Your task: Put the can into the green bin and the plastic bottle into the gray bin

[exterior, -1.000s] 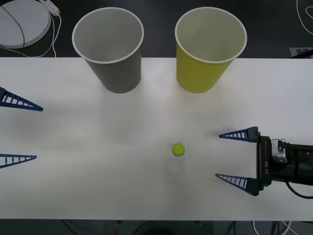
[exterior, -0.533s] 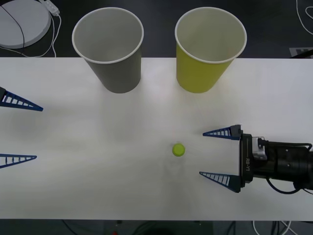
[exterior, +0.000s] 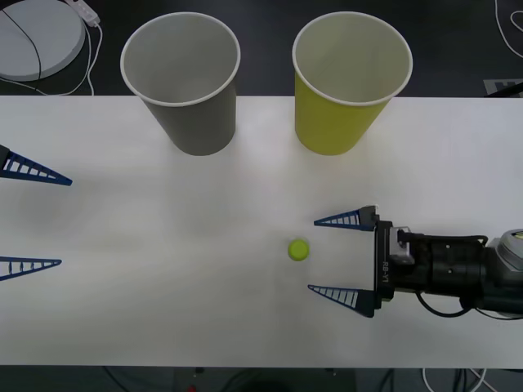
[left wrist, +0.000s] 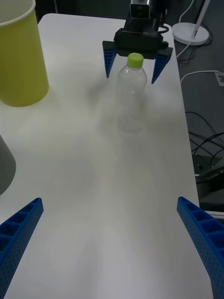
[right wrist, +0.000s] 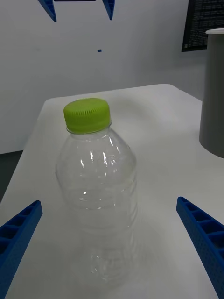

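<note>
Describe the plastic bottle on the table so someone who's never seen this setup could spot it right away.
On the white table, two big paper cups stand at the far edge, the gray bin and the green bin. Nearer the robot, in front of the green one, the plastic bottle stands upright just ahead of the open right gripper. It is small, clear and crinkly with a lime-green cap, much narrower than either cup.

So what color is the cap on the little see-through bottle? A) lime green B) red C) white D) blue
A: the plastic bottle stands upright on the table with a round lime-green cap on top, right in front of the open right gripper.
</note>
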Robot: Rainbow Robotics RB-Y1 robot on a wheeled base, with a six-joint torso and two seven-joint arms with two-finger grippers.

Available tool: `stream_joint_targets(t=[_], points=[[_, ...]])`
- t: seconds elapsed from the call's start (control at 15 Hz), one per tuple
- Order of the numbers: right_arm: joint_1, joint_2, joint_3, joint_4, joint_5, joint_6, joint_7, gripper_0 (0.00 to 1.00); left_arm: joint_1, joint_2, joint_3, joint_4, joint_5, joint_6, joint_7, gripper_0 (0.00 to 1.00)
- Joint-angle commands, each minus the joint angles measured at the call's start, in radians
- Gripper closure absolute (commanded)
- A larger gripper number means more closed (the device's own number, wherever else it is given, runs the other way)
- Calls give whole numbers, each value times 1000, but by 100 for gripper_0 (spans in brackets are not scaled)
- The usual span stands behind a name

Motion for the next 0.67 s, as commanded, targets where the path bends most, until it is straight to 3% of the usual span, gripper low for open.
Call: stream_joint_targets(t=[0.07, 0.67], points=[[-23, 11, 31, 0, 0, 13, 1, 0, 0, 0, 0, 0, 0, 0, 0, 0], [-73, 38, 97, 0, 0, 62, -2, 0, 0, 0, 0, 0, 0, 0, 0, 0]])
